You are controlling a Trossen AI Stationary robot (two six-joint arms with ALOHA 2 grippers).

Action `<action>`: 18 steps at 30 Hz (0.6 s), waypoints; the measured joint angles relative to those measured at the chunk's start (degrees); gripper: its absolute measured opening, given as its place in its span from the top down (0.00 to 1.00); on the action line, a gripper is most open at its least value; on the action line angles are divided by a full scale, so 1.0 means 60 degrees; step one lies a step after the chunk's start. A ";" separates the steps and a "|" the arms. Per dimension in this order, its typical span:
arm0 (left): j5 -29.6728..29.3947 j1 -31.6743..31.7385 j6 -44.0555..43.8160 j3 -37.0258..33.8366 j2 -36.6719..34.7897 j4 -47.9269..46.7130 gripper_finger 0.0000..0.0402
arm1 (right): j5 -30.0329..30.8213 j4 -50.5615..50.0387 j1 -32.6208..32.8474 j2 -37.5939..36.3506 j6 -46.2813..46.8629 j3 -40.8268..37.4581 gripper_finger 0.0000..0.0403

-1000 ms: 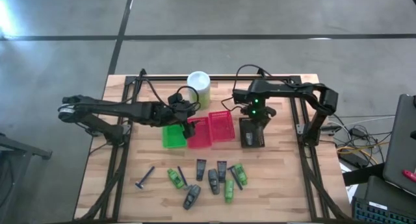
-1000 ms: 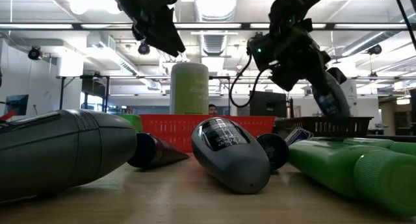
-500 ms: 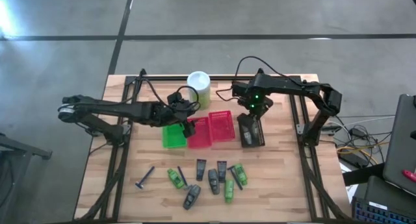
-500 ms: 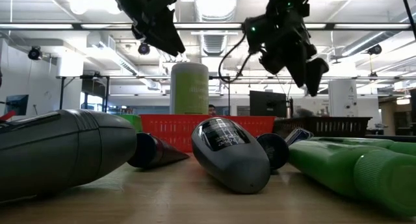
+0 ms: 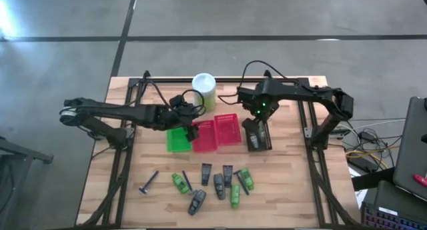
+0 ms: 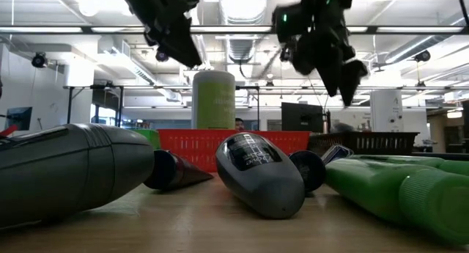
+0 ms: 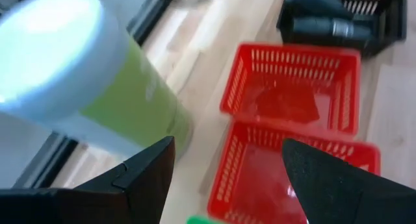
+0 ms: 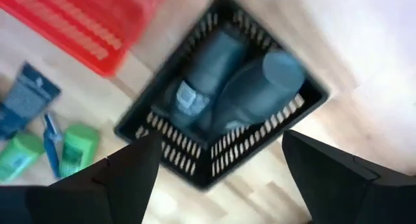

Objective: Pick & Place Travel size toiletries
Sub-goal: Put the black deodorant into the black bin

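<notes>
Both of my jaw pairs stood wide apart and held nothing. My right gripper [image 5: 257, 121] hung in the air above the dark mesh basket [image 5: 258, 136], at the basket's far end, with its fingers [image 8: 127, 178] spread to either side of the basket in the right wrist view. Two dark grey oval bottles [image 8: 224, 84] lay side by side inside that basket, touching each other. My left gripper [image 5: 193, 121] hovered over the far corner where the green basket [image 5: 177, 141] met the first red basket [image 5: 203, 137], its fingers [image 7: 146, 175] parted, with the tall pale-green canister [image 5: 204, 89] just beyond it. A second red basket [image 5: 227, 129] sat between the first red one and the dark basket; both red baskets looked bare inside from my left wrist.

On the near half of the table [image 5: 293, 183] the rest of the toiletries lay in a loose cluster: a bright green mini tube [image 5: 178, 183] beside a thin black stick, two black flat tubes [image 5: 206, 173] next to each other, more dark grey oval bottles [image 5: 196, 202], and two more green tubes [image 5: 235, 195] crossed by another dark stick. A razor [image 5: 148, 183] lay apart from the cluster, toward my left side.
</notes>
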 joint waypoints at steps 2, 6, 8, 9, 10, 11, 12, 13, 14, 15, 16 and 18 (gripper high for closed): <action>0.0003 0.0000 -0.0031 -0.0047 0.0009 -0.0335 0.28 | 0.0204 0.0143 0.0164 -0.0236 0.0228 0.0005 0.25; 0.0410 0.0000 -0.0442 -0.0158 0.0009 -0.0721 0.28 | 0.0262 0.0195 0.0488 -0.0464 0.1207 -0.0005 0.28; 0.1057 0.0000 -0.1022 -0.0158 -0.0005 -0.0941 0.28 | 0.0375 0.0195 0.0706 -0.0603 0.1694 -0.0005 0.30; 0.1457 -0.0003 -0.1286 -0.0158 -0.0006 -0.1053 0.28 | 0.0524 0.0195 0.0830 -0.0666 0.1941 -0.0005 0.30; 0.1817 -0.0006 -0.1483 -0.0158 -0.0006 -0.1192 0.28 | 0.0676 0.0195 0.0961 -0.0715 0.2199 -0.0005 0.30; 0.2103 -0.0028 -0.1616 -0.0168 -0.0006 -0.1356 0.28 | 0.0835 0.0189 0.1093 -0.0763 0.2399 -0.0005 0.31; 0.2309 -0.0065 -0.1731 -0.0201 -0.0006 -0.1511 0.28 | 0.0973 0.0165 0.1216 -0.0806 0.2628 -0.0005 0.31; 0.2397 -0.0128 -0.1813 -0.0263 -0.0009 -0.1607 0.28 | 0.1072 0.0122 0.1325 -0.0835 0.2879 -0.0005 0.31; 0.2427 -0.0219 -0.1902 -0.0336 -0.0027 -0.1703 0.28 | 0.1135 0.0088 0.1450 -0.0874 0.3150 -0.0005 0.32; 0.2434 -0.0347 -0.1992 -0.0432 -0.0053 -0.1773 0.28 | 0.1196 0.0074 0.1566 -0.0896 0.3382 -0.0005 0.32; 0.2440 -0.0498 -0.2067 -0.0537 -0.0099 -0.1787 0.28 | 0.1233 0.0053 0.1699 -0.0898 0.3583 -0.0005 0.32; 0.2433 -0.0885 -0.2277 -0.0719 -0.0190 -0.1748 0.28 | 0.1295 -0.0097 0.1979 -0.0895 0.3847 -0.0005 0.31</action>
